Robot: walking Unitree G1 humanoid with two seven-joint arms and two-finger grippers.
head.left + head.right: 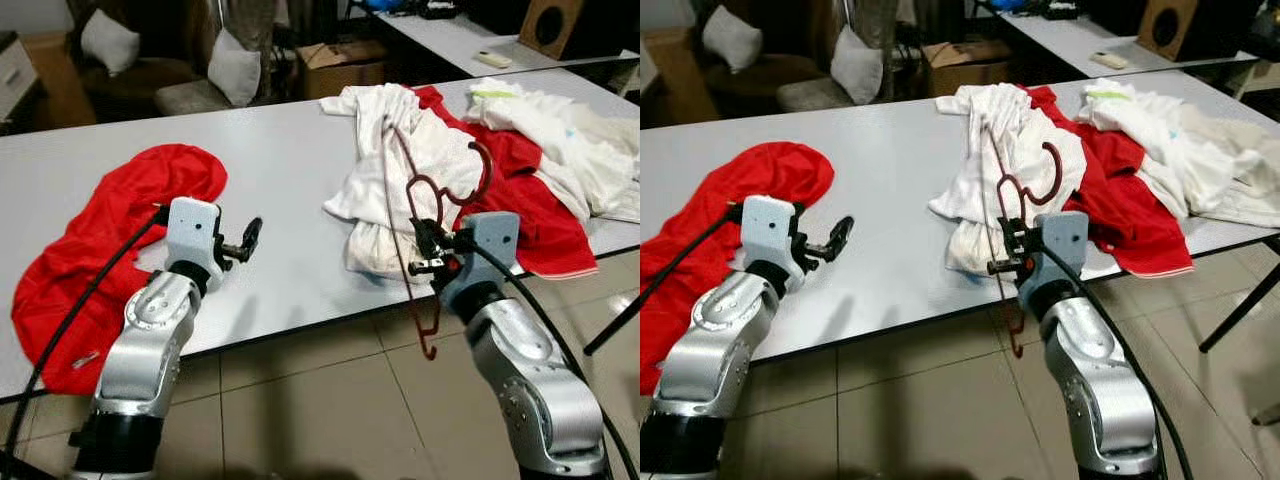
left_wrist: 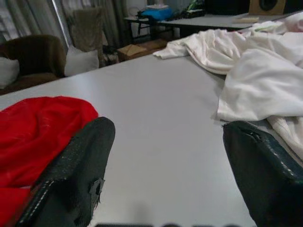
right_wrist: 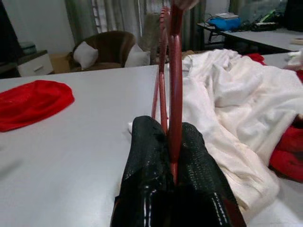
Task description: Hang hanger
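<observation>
Nearest the camera, the right gripper (image 1: 432, 256) hangs just off the near edge of the long grey-white table (image 1: 280, 200), its two black fingers (image 3: 147, 161) pinched tight on the dark red, thin-framed clothes hanger (image 1: 420, 190). The right wrist view shows the red bar clamped between the pads, running up and away from them. The hanger stands roughly upright: one end dips below the table edge toward the tiled floor (image 1: 330, 400), while its frame and curled hook rise in front of the crumpled white garment (image 1: 400, 170).

The hanger looks light and stiff, a slim rod with a smooth finish, so it probably weighs almost nothing but could pivot or slide in a pinch grip. The hold sits near the middle of the frame, close to the base of the hook, but leaves the hook free for a rail; a long lever above the fingers means it may swing when the arm moves.

The left gripper (image 1: 243, 240) hovers over the bare tabletop, fingers spread wide and holding nothing, with the bunched red cloth (image 1: 110, 250) just beside that arm.

Farther back, a red garment (image 1: 520, 190) lies partly under the white one, and another white heap (image 1: 570, 140) sits toward the far right corner. No rail or rod for hanging is in view.
</observation>
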